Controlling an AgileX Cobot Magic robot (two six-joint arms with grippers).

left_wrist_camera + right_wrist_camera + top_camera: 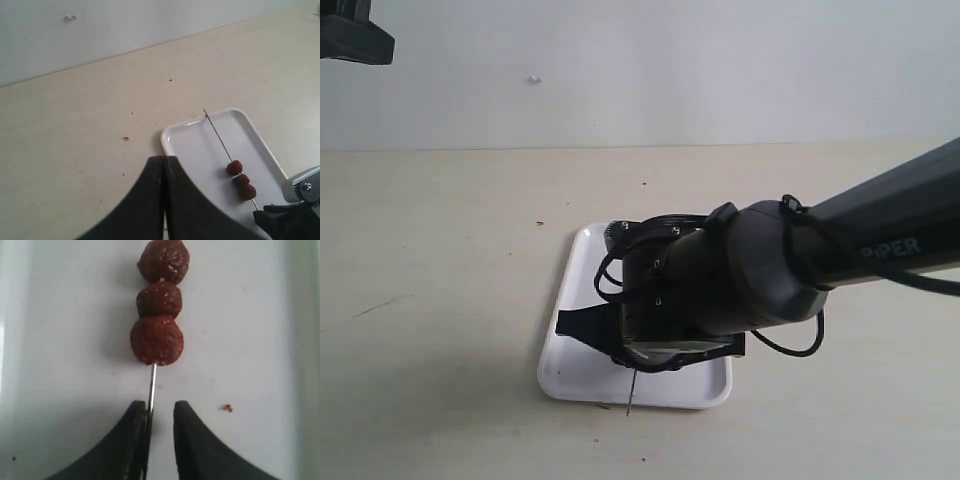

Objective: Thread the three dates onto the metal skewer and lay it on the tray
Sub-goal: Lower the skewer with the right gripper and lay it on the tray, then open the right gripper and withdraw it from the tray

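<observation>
Three dates [159, 302] sit touching in a row on the metal skewer [152, 382], which lies on the white tray [260, 340]. Bare rod runs from the nearest date into the gap of the right gripper [160, 407]. Its jaws stand narrowly parted, with the rod against one finger. If that finger drags as it lifts, the skewer could roll or slide. In the exterior view its end overhangs the tray's rim at 6 o'clock. The left gripper [165, 162], closed and empty, hangs well apart.
</observation>
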